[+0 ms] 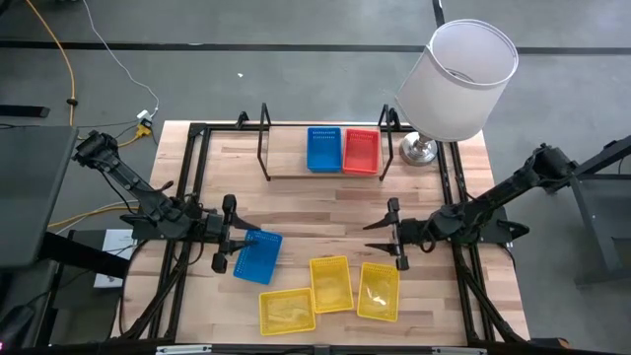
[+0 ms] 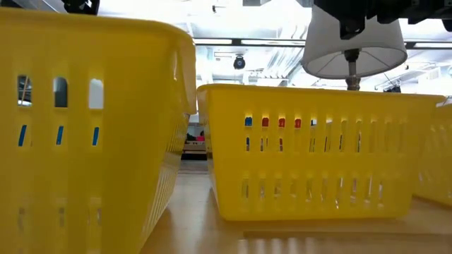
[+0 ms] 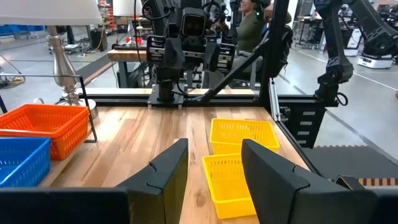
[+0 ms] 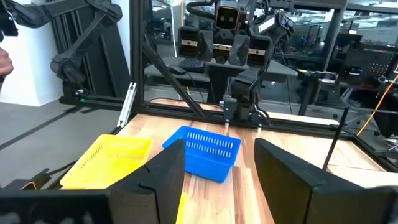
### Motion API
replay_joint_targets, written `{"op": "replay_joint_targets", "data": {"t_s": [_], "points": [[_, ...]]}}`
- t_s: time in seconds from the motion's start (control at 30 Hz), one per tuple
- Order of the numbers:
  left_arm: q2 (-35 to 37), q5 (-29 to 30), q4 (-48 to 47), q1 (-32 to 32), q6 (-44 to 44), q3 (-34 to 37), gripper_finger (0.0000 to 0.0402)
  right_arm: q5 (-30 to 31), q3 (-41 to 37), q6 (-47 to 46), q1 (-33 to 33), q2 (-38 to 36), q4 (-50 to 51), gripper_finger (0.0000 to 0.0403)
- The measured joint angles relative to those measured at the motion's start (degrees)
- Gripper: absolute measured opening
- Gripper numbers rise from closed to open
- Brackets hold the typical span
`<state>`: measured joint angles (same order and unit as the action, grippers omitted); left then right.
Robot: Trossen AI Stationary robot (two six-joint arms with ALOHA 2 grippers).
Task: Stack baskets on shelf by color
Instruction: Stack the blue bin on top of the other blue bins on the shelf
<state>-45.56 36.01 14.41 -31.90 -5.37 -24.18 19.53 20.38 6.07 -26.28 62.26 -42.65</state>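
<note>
A blue basket (image 1: 323, 148) and a red basket (image 1: 361, 150) sit side by side on the shelf (image 1: 286, 163) at the far middle. Another blue basket (image 1: 258, 256) lies askew on the table, just off the fingertips of my left gripper (image 1: 229, 235). That gripper is open, with nothing between its fingers in the left wrist view (image 3: 214, 149). The right wrist view also shows this blue basket (image 4: 208, 152). Three yellow baskets (image 1: 287, 310) (image 1: 331, 284) (image 1: 379, 291) rest on the table near the front edge. My right gripper (image 1: 396, 233) is open and empty, right of centre.
A table lamp with a white shade (image 1: 463, 74) stands at the far right beside the shelf. The yellow baskets (image 2: 318, 148) fill the low view. Black frame rails run along both table sides. Bare wood lies between the two grippers and the shelf.
</note>
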Motion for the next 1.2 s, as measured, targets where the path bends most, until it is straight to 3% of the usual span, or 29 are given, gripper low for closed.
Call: {"op": "replay_joint_targets", "data": {"t_s": [0.6,0.67,0.8,0.9,1.03,1.2], "points": [[0.0,-0.2,0.0,0.0,-0.5,0.0,0.014,0.0,0.0,-0.7,0.0,0.0,0.4,0.0181],[-0.7,-2.5,0.3,0.0,-2.2,0.0,0.014,0.0,0.0,-0.7,0.0,0.0,0.4,0.0181],[-4.8,-13.1,3.9,-0.5,-4.7,0.0,0.014,0.0,0.0,-0.7,0.0,0.0,0.4,0.0181],[-10.5,-15.0,4.7,-1.9,-2.8,-2.6,0.014,0.3,0.0,-0.6,0.0,0.0,0.4,0.0181],[-18.5,-13.4,-5.8,-4.2,-4.2,-11.2,0.014,1.8,0.0,-1.1,0.0,0.0,0.5,0.0181],[-27.5,-10.5,-33.7,-6.5,-15.3,-24.4,0.014,1.9,0.0,-1.1,0.0,0.0,1.9,0.0181]]}}
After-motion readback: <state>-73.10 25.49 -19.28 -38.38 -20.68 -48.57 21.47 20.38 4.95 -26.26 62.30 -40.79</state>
